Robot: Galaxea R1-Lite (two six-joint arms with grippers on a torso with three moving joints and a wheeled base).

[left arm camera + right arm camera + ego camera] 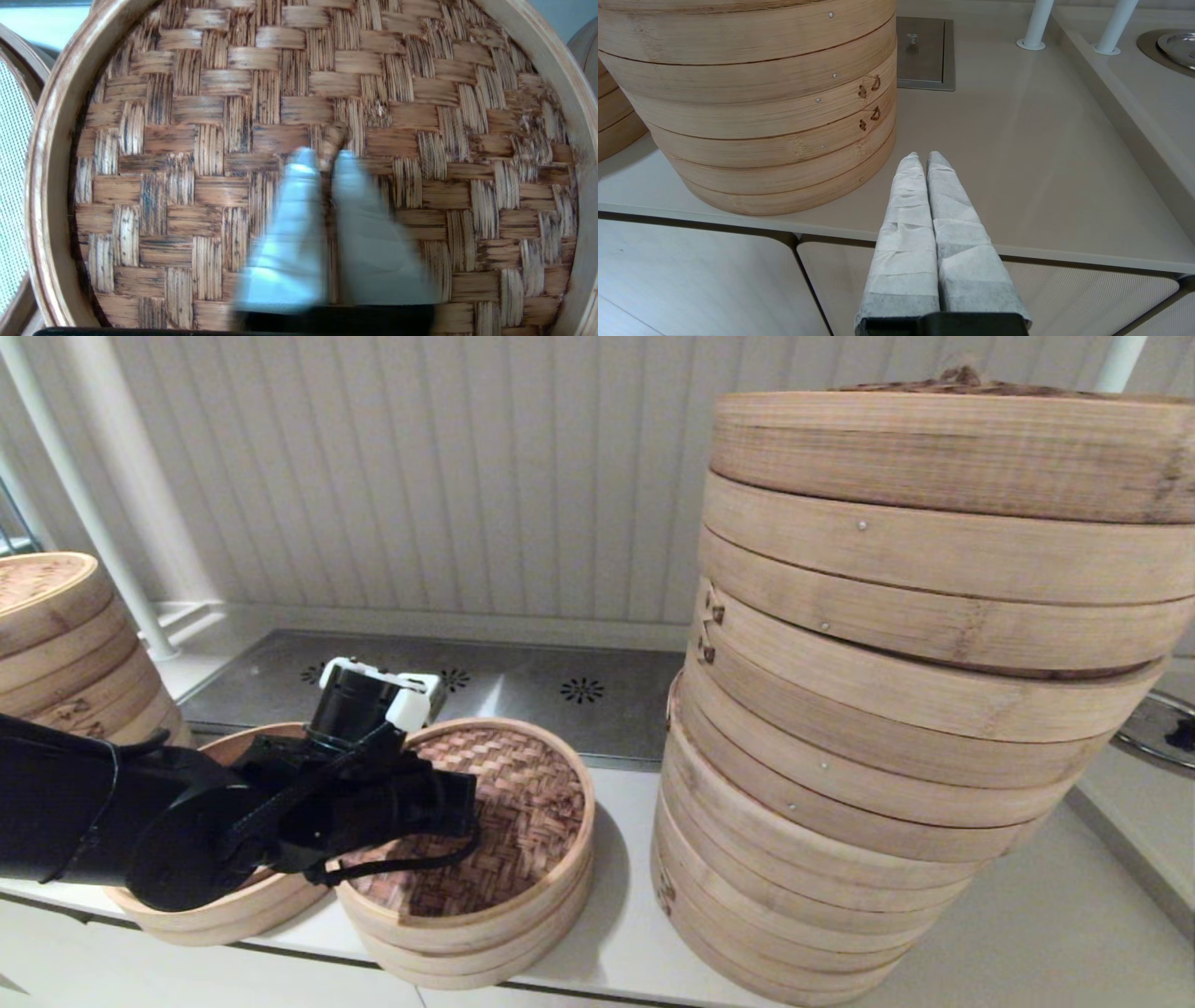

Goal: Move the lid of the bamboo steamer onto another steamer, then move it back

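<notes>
The left arm (112, 821) is extended in from the left side of the head view, with its wrist bent downward. The left gripper (325, 156) is angled downward, and its white-wrapped fingers (289, 224) are pinched closed on the centre loop (334, 137) of the bamboo steamer lid (187, 186). The right gripper (923, 161) is held low, off the counter's front edge, with its taped fingers (906, 224) pressed together on nothing
</notes>
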